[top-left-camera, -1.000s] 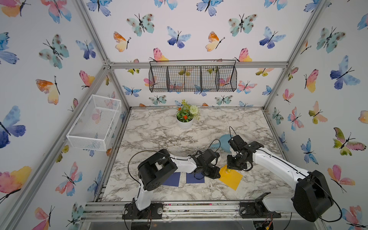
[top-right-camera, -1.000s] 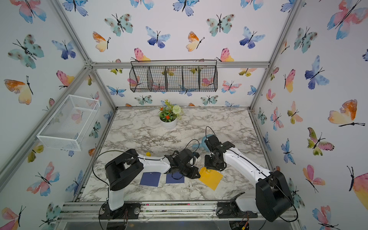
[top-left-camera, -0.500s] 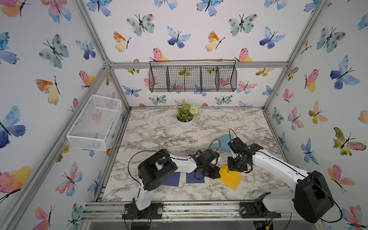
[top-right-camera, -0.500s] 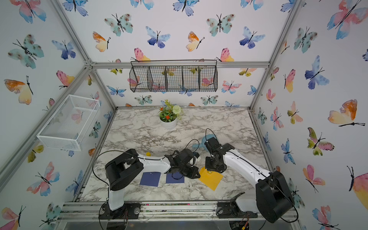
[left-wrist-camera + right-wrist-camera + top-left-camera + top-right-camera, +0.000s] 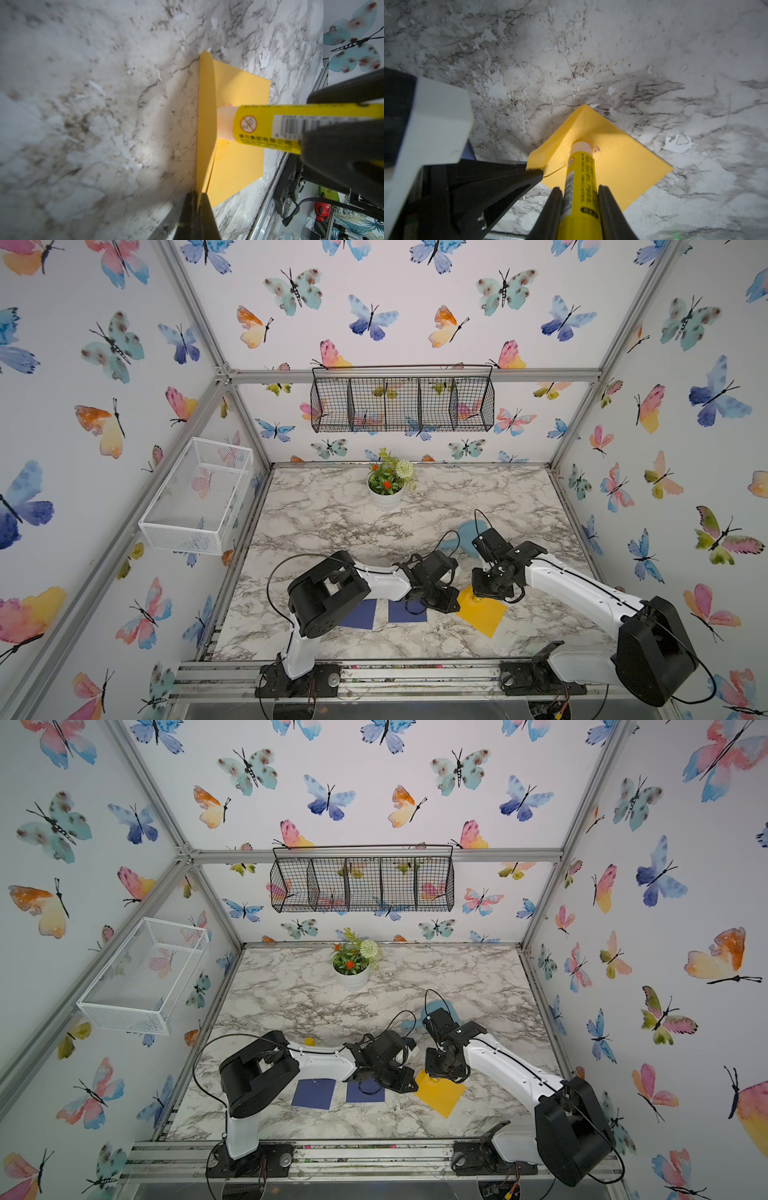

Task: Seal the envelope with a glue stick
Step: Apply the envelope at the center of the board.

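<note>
The right jaws stand narrow, clamped on the barrel of the glue stick [image 5: 580,178] from both sides. The left jaws are fully closed. They pinch one corner of the envelope's flap [image 5: 560,141] and hold it lifted off the envelope [image 5: 623,166], which lies flat on the desk [image 5: 591,52].

Over the last second the right arm [image 5: 573,585] has crept only slightly over the envelope. The left arm [image 5: 382,578] has stayed put, and neither grip has altered. That reads as a slow stroke of glue along the fold: gluing looks under way, and the flap is not yet pressed down.

The stick's long axis slants down from the right jaws toward the envelope, with the uncapped pale tip leading. The tip sits in the crease where the flap meets the envelope's body and appears to touch it. A pink fleck [image 5: 597,148] lies on the envelope just beside the tip.
</note>
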Robot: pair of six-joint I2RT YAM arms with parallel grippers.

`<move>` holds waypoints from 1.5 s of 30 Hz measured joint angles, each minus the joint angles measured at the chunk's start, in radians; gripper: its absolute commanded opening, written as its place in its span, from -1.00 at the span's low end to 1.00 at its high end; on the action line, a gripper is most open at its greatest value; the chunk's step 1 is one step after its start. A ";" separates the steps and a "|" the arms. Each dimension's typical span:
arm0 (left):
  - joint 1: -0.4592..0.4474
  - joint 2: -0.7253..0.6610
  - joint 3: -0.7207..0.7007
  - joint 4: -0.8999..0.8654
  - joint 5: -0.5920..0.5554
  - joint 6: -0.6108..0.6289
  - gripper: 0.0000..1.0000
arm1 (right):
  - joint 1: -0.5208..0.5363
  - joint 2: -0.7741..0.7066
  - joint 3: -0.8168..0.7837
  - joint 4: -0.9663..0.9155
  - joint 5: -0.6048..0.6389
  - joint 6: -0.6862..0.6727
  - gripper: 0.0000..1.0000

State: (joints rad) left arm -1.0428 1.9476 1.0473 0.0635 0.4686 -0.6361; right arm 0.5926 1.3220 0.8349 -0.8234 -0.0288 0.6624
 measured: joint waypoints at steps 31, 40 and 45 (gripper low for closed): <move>0.000 0.000 0.000 -0.001 -0.001 -0.002 -1.00 | 0.084 0.035 0.033 -0.017 0.044 0.033 -0.96; 0.000 0.000 0.000 -0.001 -0.001 -0.005 -1.00 | 0.092 0.033 0.032 -0.031 0.093 0.037 -0.96; 0.000 0.000 0.000 -0.001 -0.002 -0.009 -1.00 | 0.092 0.033 0.032 -0.034 0.106 0.038 -0.96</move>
State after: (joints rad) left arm -1.0431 1.9476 1.0473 0.0628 0.4667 -0.6453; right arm 0.6846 1.3548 0.8669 -0.8574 0.0776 0.7002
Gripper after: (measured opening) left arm 0.043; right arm 0.290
